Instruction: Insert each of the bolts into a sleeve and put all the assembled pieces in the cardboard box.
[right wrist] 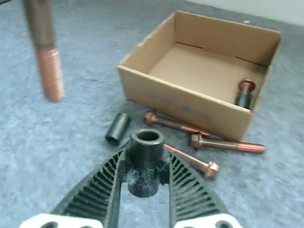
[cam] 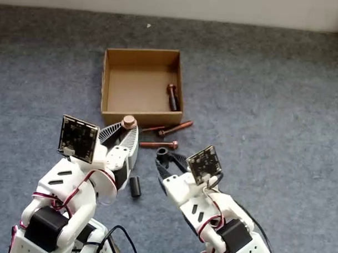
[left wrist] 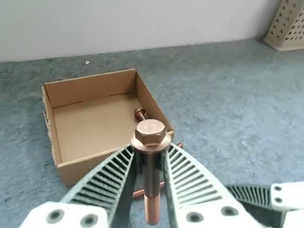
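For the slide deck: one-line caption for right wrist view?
Right gripper holds a sleeve upright; three loose bolts and a spare sleeve lie by the cardboard box.

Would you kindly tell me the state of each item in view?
Brown cardboard box: open, one sleeved copper bolt inside.
Left gripper: shut on upright copper bolt.
Right gripper: shut on upright black cylindrical sleeve.
Spare black sleeve: lying on carpet.
Three loose copper bolts: lying unsleeved.

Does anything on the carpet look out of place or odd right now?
Nothing looks damaged or spilled. Three loose bolts lie scattered beside the cardboard box, and a spare sleeve lies on its side nearby; they look like parts awaiting assembly.
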Controlling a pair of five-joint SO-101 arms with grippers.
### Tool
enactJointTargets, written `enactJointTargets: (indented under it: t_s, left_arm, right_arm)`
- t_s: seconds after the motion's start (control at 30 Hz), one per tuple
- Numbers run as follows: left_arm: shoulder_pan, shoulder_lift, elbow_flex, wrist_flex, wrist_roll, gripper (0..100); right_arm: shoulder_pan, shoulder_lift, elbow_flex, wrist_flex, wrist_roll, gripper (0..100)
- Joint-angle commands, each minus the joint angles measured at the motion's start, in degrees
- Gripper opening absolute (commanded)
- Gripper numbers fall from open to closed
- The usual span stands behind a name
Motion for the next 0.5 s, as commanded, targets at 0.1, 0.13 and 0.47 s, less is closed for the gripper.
enactJointTargets:
  t_s: [0.1,0.13,0.47]
  left_arm:
    - [-0.13,-0.48,-0.57,-5.63,5.98,0]
    - [-0.13,-0.48,-0.57,-5.63,6.59,0]
    - [1.45,-0.48,-0.13,-5.36,9.05,0]
  right_arm:
    - [-5.85,-1.01,-0.57,-4.62,0.70,0.4]
    - [-6.55,-1.01,-0.57,-5.49,1.32,0.4]
    - [-7.96,-1.01,-0.57,-10.33,6.77,0.4]
